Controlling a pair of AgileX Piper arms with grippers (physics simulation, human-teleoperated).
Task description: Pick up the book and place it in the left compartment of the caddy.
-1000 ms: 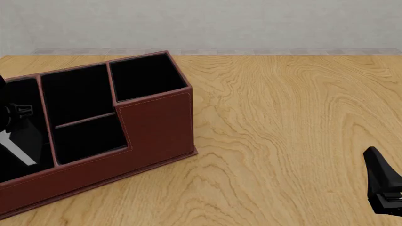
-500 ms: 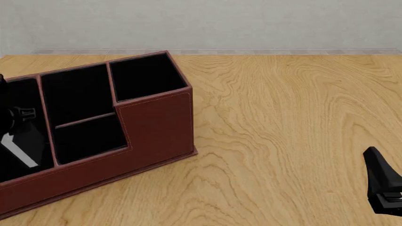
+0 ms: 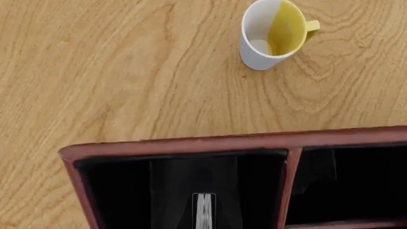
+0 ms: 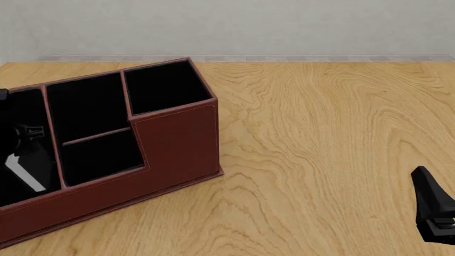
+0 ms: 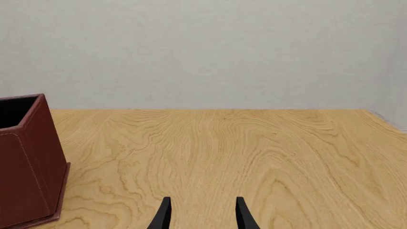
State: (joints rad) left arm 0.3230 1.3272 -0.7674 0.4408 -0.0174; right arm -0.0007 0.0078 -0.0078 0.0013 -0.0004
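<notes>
**Left hand sinks deeper into the caddy**

Over the last second the left hand [image 4: 16, 140] has moved lower inside the left compartment [image 4: 29, 101] of the caddy [image 4: 178, 144]. The white page edges of the book [image 4: 21, 173] have gone down with it and now sit closer to the front wall. The dark arm part at the left edge has come further into view.

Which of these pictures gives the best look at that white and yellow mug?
The left wrist view: the mug shows whole there, white outside, yellow inside, standing on the wooden table beyond the caddy rim. The front and right wrist views do not show it at all.
</notes>
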